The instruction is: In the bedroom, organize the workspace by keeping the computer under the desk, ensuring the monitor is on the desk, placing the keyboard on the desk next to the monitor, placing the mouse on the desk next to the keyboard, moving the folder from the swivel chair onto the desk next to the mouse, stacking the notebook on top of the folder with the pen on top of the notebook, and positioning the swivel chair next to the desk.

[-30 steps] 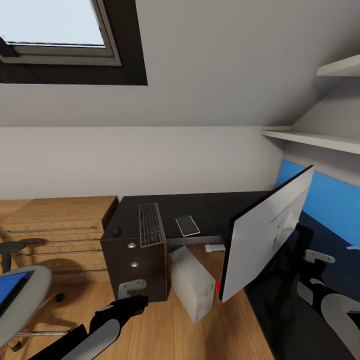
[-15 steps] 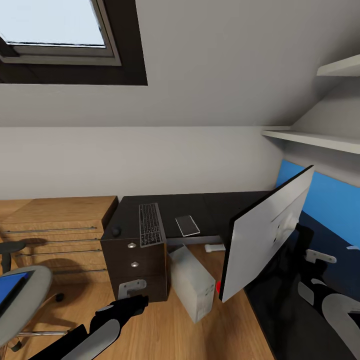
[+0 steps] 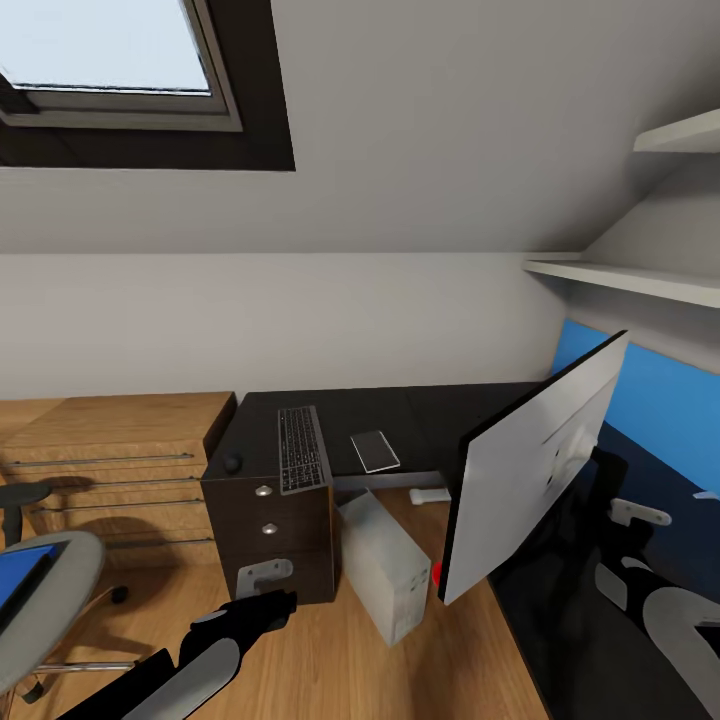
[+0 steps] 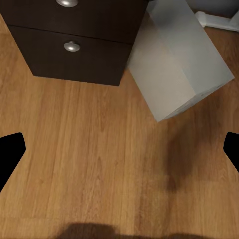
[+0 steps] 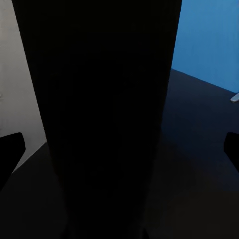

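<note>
The black L-shaped desk (image 3: pixel 420 415) runs along the far wall and down the right side. The black keyboard (image 3: pixel 303 448) lies on it above the drawers (image 3: pixel 268 525), a small dark mouse (image 3: pixel 232 463) to its left and a flat grey notebook (image 3: pixel 375 451) to its right. The light-grey computer (image 3: pixel 385 565) stands on the floor beside the drawers. The monitor (image 3: pixel 530 470) shows its silver back at the right. The swivel chair (image 3: pixel 45 610) carries the blue folder (image 3: pixel 18 578). My left gripper (image 4: pixel 119 149) hangs open over the floor. My right gripper (image 5: pixel 119 149) is open, with a black surface between its fingers.
A wooden chest (image 3: pixel 110 465) with long bar handles stands left of the desk. White shelves (image 3: pixel 630 280) jut from the right wall above a blue panel (image 3: pixel 660 400). A skylight (image 3: pixel 110 60) sits high on the sloped ceiling. A small white object (image 3: pixel 430 495) lies under the desk.
</note>
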